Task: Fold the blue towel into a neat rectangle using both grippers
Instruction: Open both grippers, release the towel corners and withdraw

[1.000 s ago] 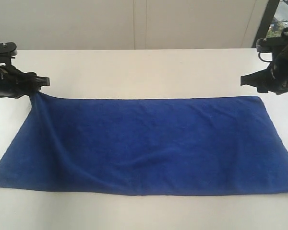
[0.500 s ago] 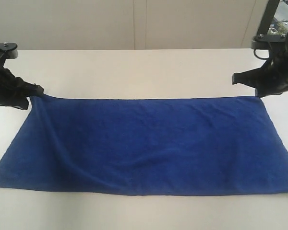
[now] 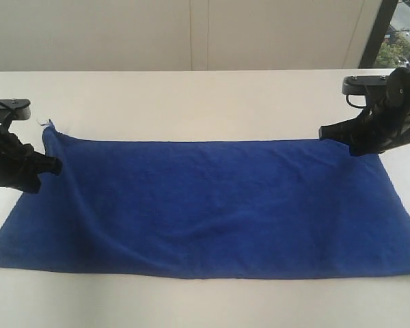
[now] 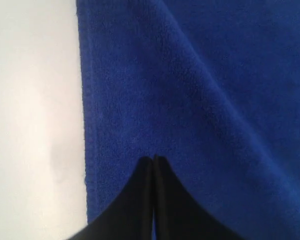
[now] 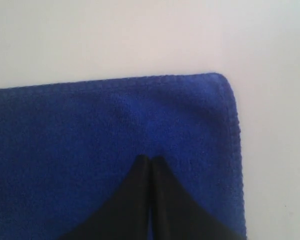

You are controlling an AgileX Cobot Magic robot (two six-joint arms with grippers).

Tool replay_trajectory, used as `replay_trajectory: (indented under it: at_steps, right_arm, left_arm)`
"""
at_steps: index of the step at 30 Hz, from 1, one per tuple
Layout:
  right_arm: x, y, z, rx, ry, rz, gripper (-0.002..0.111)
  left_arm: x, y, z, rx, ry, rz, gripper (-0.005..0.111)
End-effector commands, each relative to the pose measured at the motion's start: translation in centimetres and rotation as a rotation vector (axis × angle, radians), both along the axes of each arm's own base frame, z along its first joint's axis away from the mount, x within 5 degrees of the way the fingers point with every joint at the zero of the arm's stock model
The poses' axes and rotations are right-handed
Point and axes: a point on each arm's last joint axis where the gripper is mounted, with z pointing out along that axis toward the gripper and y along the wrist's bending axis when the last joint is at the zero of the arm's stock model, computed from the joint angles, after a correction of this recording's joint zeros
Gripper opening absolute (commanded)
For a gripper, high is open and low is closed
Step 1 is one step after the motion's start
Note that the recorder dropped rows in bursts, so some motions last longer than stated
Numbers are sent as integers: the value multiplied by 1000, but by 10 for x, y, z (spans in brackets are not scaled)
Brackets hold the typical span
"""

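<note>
Nothing readable is showing anywhere: no text, label, brand mark, number or sign is appearing on the blue towel or on the white table around it.

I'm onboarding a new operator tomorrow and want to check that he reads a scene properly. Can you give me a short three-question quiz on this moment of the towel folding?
1. True or false: the blue towel already lies folded in half on the white table.
2. In the exterior view, which part of the towel is the right gripper closest to? A) its far right corner B) the middle of its near edge C) its near left corner
3. Fill in: the jaws of the left gripper and of the right gripper are both ____.

Key: 1 false, it lies spread out at full length. 2 A. 3 shut.
</note>
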Motion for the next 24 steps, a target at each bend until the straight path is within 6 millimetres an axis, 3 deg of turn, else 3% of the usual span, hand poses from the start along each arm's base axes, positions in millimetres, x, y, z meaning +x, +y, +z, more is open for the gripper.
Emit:
replay_trajectory:
  at_steps: [1, 8, 24]
  right_arm:
    - [2, -2, 1, -4, -21, 6, 0]
    - [2, -2, 1, -4, -21, 6, 0]
    - [1, -2, 1, -5, -6, 5, 0]
  left_arm:
    - [-6, 0, -13, 4, 42, -18, 0]
    - [-9, 1, -29, 25, 120, -66, 0]
    - [-18, 5, -31, 92, 205, -140, 0]
